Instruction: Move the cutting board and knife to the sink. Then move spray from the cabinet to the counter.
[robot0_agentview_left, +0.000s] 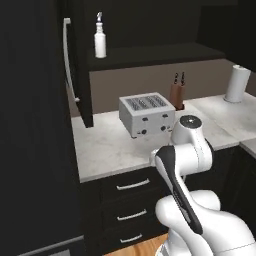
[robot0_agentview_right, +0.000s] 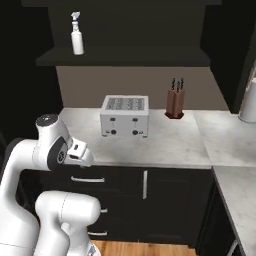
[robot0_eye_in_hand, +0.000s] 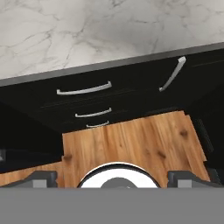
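Note:
The spray (robot0_agentview_left: 100, 42) (robot0_agentview_right: 77, 37), a white bottle with a blue-and-white nozzle, stands upright on the dark shelf of the black cabinet (robot0_agentview_left: 80, 75), above the left end of the marble counter (robot0_agentview_left: 110, 145) (robot0_agentview_right: 170, 140) (robot0_eye_in_hand: 87, 30). My arm is folded low in front of the counter, well below the spray. In the hand view my gripper (robot0_eye_in_hand: 114, 178) is open, its fingertips (robot0_eye_in_hand: 41, 178) far apart with nothing between them, and it faces down at the drawers and floor. The cutting board, knife and sink are out of view.
A silver toaster (robot0_agentview_left: 146, 114) (robot0_agentview_right: 125, 116) sits mid-counter, with a brown knife block (robot0_agentview_left: 177, 92) (robot0_agentview_right: 175, 102) behind it to the right. A paper towel roll (robot0_agentview_left: 237, 83) stands at the far right. Dark drawers (robot0_eye_in_hand: 83, 91) and a wood floor (robot0_eye_in_hand: 131, 144) lie under the hand.

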